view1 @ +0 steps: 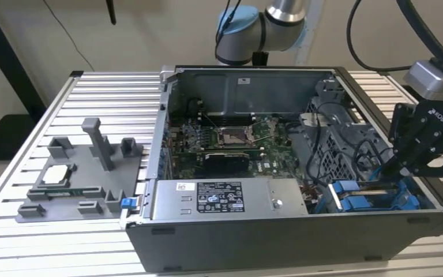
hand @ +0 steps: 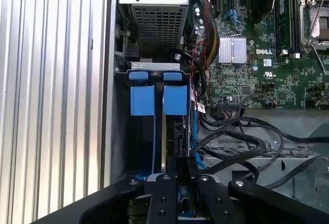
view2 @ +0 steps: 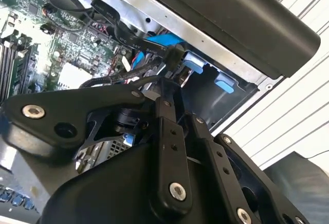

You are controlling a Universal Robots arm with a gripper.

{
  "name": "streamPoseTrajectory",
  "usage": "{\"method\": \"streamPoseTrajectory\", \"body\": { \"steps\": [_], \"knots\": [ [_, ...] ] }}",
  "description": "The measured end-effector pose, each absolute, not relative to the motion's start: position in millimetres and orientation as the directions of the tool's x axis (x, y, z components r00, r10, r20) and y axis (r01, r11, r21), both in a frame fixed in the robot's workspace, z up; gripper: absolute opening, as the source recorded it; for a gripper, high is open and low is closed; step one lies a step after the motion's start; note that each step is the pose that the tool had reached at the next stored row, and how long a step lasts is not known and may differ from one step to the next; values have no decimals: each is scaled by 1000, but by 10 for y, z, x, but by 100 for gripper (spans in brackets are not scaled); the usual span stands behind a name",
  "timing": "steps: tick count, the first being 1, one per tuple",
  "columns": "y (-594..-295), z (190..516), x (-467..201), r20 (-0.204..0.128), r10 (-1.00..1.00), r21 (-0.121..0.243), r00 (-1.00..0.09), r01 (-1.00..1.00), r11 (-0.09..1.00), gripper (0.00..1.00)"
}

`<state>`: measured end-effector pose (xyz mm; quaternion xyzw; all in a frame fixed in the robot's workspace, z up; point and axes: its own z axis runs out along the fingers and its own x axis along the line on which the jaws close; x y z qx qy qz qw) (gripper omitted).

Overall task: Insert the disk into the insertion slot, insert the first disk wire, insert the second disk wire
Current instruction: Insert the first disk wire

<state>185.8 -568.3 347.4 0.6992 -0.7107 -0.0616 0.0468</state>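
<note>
The insertion slot (view1: 364, 199) is the grey bay with blue latches (hand: 175, 100) in the case's corner, at the exterior view's right. My gripper (view1: 392, 173) hangs just over it, tips down inside the case. In the second wrist view the fingers (view2: 165, 100) stand close together on a black connector (view2: 172, 57) of a flat black disk wire (view2: 110, 21). A bright blue piece (view2: 163, 40) lies right behind that connector. In the first wrist view my gripper (hand: 180, 163) sits over a thin dark edge (hand: 178, 134) standing upright in the bay. The rest of the disk is hidden.
A silver labelled power-supply box (view1: 229, 199) lies beside the bay, the motherboard (view1: 229, 138) behind it. A perforated grey cage (view1: 337, 144) and loose black cables (hand: 241, 142) crowd the bay's far side. A grey fixture (view1: 83, 173) sits on the slatted table at the exterior view's left.
</note>
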Motion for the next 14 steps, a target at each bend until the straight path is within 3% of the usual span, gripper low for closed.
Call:
{"method": "streamPoseTrajectory", "body": {
  "steps": [14],
  "knots": [
    [-5659, 3404, 1861, -20, -1000, 153, -21, -988, 17, 0]
  ]
}}
